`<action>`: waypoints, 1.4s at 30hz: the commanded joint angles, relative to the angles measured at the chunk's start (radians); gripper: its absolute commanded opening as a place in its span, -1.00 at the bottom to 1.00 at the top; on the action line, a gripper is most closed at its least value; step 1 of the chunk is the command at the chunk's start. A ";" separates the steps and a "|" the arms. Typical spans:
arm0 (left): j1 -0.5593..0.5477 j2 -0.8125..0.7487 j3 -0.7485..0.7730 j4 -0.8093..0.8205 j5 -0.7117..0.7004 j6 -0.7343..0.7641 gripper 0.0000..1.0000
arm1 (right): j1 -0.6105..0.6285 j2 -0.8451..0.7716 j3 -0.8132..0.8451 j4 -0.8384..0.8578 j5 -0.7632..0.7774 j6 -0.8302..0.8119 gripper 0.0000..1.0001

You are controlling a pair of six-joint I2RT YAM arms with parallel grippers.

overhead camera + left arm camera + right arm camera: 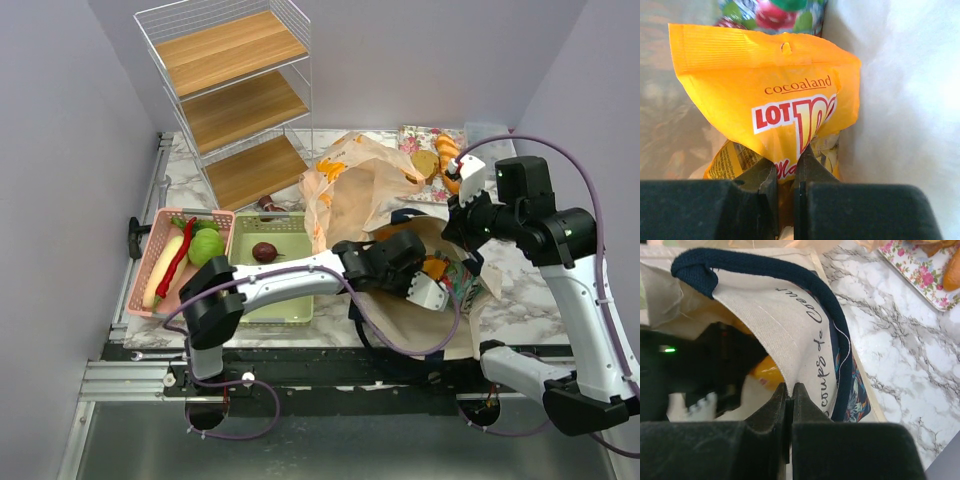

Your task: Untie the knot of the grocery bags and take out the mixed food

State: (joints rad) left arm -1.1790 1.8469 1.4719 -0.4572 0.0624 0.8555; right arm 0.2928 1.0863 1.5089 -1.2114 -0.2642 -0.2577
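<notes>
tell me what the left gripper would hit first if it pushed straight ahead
The left gripper is shut on the orange Cocoaland packet. Straight ahead, just past it, lies a packet printed with red and green fruit, likely the first new contact; depth is unclear.

One wire rack [235,90] carries three wooden shelves. There are two baskets: one pink basket [143,262] and one green basket [292,238]. The pink one holds one green round vegetable [206,245], one pale radish [163,272] and one red chilli [178,255]. There are two dark balls: one maroon ball [264,251] in the green basket and a second maroon ball [267,205] outside it. One tan grocery bag [350,185] and one canvas tote [790,325] show. The two snack packets are one orange snack packet [770,105] and one teal snack packet [463,282]. One floral tray [415,138] bears one brown bread slice [424,163] and one long scored bread loaf. There are two arms: the left arm [290,278] and the right arm [575,250].
</notes>
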 commanded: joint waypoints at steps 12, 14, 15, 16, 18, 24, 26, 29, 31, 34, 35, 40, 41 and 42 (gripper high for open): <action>0.066 -0.423 0.316 -0.203 0.426 -0.582 -1.00 | 0.000 -0.040 -0.089 0.083 0.109 0.049 -0.99; 0.134 -0.456 0.373 -0.205 0.447 -0.687 -1.00 | -0.001 -0.043 -0.090 0.085 0.104 0.051 -0.99; 0.175 -0.464 0.405 -0.207 0.434 -0.726 -1.00 | -0.001 -0.044 -0.092 0.084 0.097 0.051 -0.99; 0.210 -0.466 0.449 -0.208 0.407 -0.760 -1.00 | 0.000 -0.046 -0.092 0.082 0.093 0.051 -0.99; 0.279 -0.457 0.539 -0.215 0.312 -0.791 -1.00 | -0.001 -0.046 -0.092 0.080 0.084 0.048 -0.99; 0.496 -0.378 0.772 -0.088 0.009 -0.838 -1.00 | 0.000 -0.039 -0.084 0.047 0.063 0.032 -0.99; 0.554 -0.361 0.787 0.023 -0.077 -0.851 -1.00 | -0.002 -0.034 -0.081 0.038 0.058 0.029 -0.99; 0.608 -0.288 0.852 0.167 -0.271 -0.850 -1.00 | -0.001 -0.029 -0.081 0.029 0.038 0.019 -0.99; 0.675 -0.189 1.005 0.135 -0.284 -0.955 -1.00 | -0.001 -0.027 -0.093 0.035 0.027 0.021 -0.99; 0.748 -0.081 1.136 0.155 -0.294 -1.030 -1.00 | -0.002 -0.023 -0.103 0.038 0.016 0.025 -0.99; 0.769 -0.075 1.122 0.187 -0.287 -1.046 -1.00 | -0.001 -0.024 -0.105 0.038 0.016 0.025 -0.99; 0.855 -0.081 1.002 0.307 -0.263 -1.177 -1.00 | -0.011 -0.017 -0.102 0.029 0.011 0.019 -0.99; 0.868 -0.063 1.004 0.316 -0.265 -1.194 -1.00 | -0.012 -0.016 -0.100 0.025 0.013 0.016 -0.99; 0.884 -0.043 1.023 0.321 -0.259 -1.208 -1.00 | -0.013 -0.014 -0.098 0.021 0.012 0.015 -0.99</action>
State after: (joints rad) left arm -0.3462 1.8008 2.4573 -0.3511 -0.1806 -0.2157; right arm 0.2874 1.0660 1.4101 -1.1629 -0.2211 -0.2359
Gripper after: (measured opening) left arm 0.113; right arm 0.035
